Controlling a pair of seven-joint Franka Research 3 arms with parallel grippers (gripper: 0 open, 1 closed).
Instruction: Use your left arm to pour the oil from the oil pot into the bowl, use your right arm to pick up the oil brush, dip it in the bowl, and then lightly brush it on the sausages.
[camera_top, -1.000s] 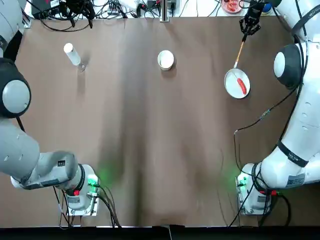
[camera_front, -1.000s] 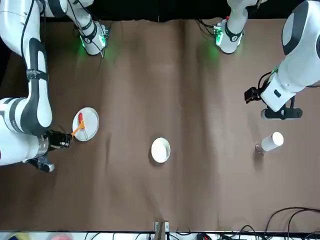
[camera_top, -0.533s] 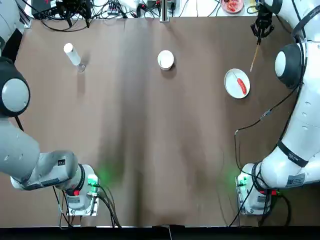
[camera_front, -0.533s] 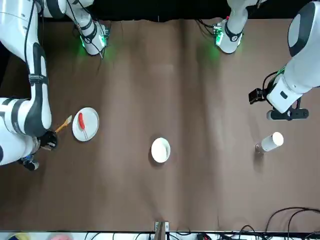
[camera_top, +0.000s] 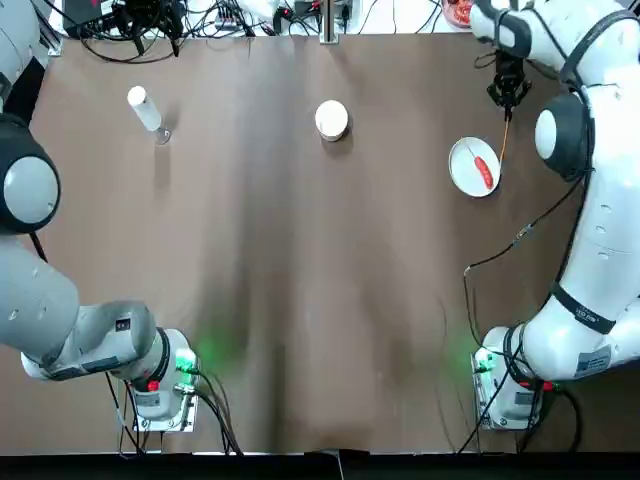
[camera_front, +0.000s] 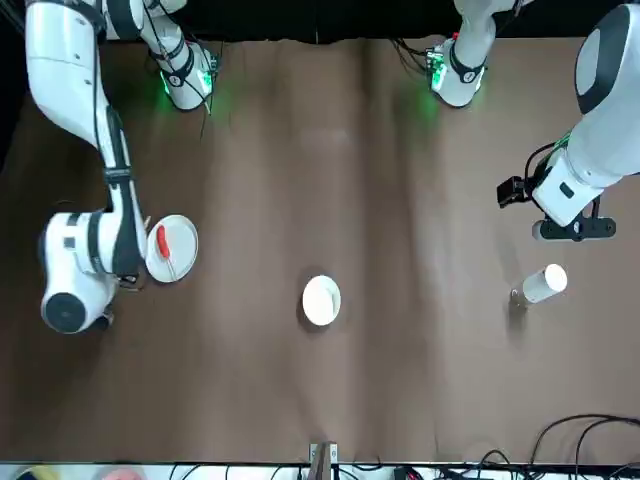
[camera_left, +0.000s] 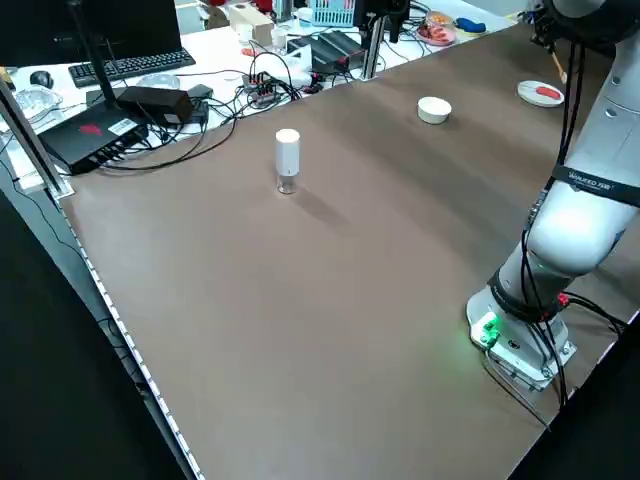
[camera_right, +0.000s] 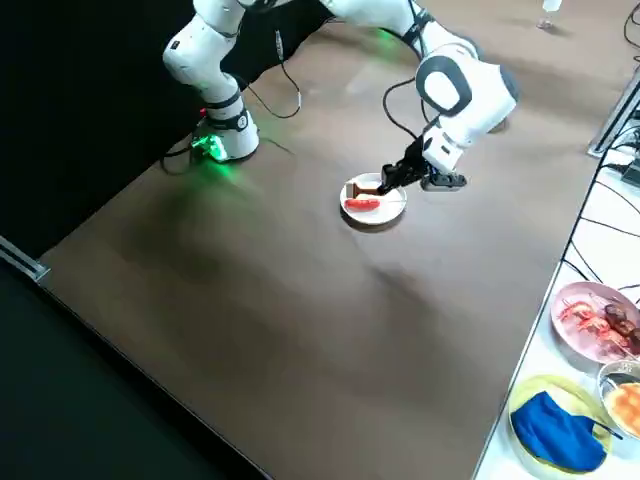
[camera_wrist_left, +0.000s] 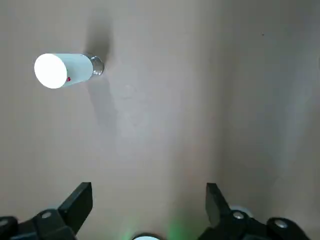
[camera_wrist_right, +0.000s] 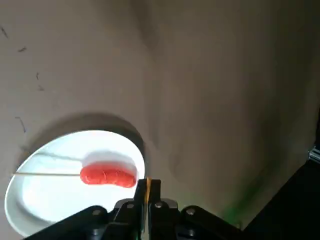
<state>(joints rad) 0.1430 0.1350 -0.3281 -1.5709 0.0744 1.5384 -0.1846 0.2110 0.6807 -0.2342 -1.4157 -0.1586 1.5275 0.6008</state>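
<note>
The oil pot (camera_top: 145, 108), a clear bottle with a white cap, stands upright at the far left of the table. My left gripper (camera_front: 567, 228) hovers open on the robot's side of it, well apart, with nothing between its fingers (camera_wrist_left: 80, 199). The small white bowl (camera_top: 331, 119) sits at the far middle. A red sausage (camera_top: 483, 171) lies on the white plate (camera_top: 462, 160) at the right. My right gripper (camera_top: 508, 96) is shut on the oil brush (camera_top: 503, 135), beyond the plate's far right rim. The brush points down beside the plate. Its tip is in view.
Cables and electronics (camera_top: 150, 15) line the far table edge. A dish of food (camera_top: 462, 10) stands beyond that edge, close to my right gripper. A thin skewer (camera_wrist_right: 47, 174) sticks out of the sausage across the plate.
A second ago the brush tip was over the plate. My right gripper then swung out past the plate's right side and has now come back closer to its rim. The left arm barely moved.
</note>
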